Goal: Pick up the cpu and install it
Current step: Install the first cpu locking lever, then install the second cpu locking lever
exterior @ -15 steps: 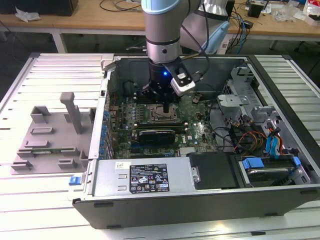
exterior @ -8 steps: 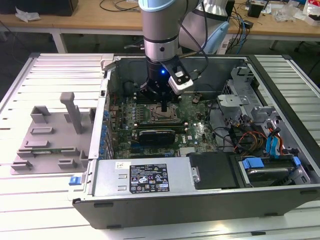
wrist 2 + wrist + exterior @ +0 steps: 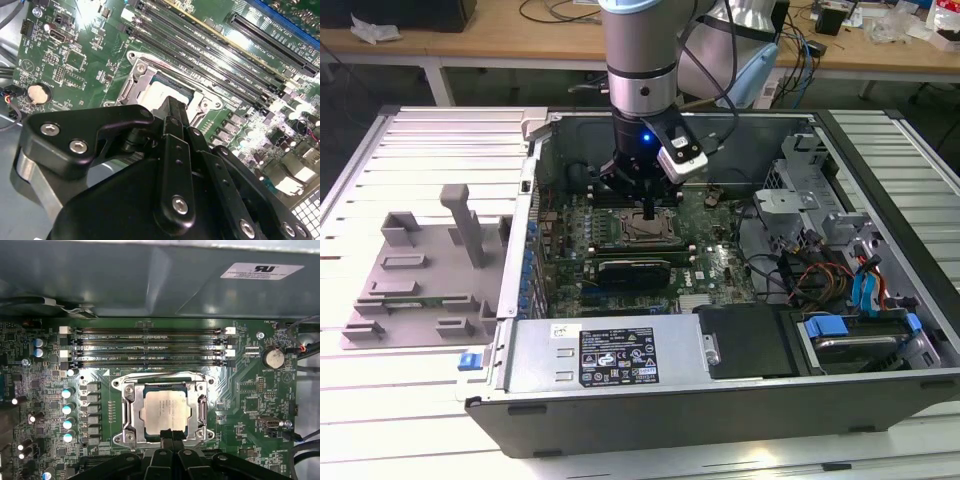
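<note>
Gripper (image 3: 169,434) fingers are pressing together, holding nothing, and I am hovering them just over the edge of the cpu (image 3: 165,409). It is lying flat inside the socket (image 3: 131,412) on the motherboard (image 3: 720,270), within the case (image 3: 880,150).

Cpu (image 3: 166,409) top pale brushed metal; socket frame (image 3: 129,410) shiny metal; claw (image 3: 170,436) matt black; motherboard (image 3: 240,395) glossy green.
</note>
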`<state>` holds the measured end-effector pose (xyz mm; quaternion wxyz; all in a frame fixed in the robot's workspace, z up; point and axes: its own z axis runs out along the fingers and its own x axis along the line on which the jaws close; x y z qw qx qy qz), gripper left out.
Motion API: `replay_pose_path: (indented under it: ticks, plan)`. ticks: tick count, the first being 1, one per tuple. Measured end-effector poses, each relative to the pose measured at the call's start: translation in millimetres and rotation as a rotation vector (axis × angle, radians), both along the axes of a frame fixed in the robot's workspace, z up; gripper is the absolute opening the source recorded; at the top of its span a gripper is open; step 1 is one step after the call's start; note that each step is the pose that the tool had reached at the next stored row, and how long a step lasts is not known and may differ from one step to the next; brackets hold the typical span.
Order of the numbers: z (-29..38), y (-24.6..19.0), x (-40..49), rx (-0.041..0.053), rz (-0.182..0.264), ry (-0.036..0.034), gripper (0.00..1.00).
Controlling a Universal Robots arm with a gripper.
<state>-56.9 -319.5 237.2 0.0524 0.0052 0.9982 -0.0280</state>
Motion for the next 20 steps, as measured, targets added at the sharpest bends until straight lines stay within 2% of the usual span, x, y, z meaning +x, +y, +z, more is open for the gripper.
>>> replay_pose_path:
  ticks: [20]
  plan:
    - [5.5, 0.0, 0.0, 0.0000, 0.000, 0.0001, 0.11]
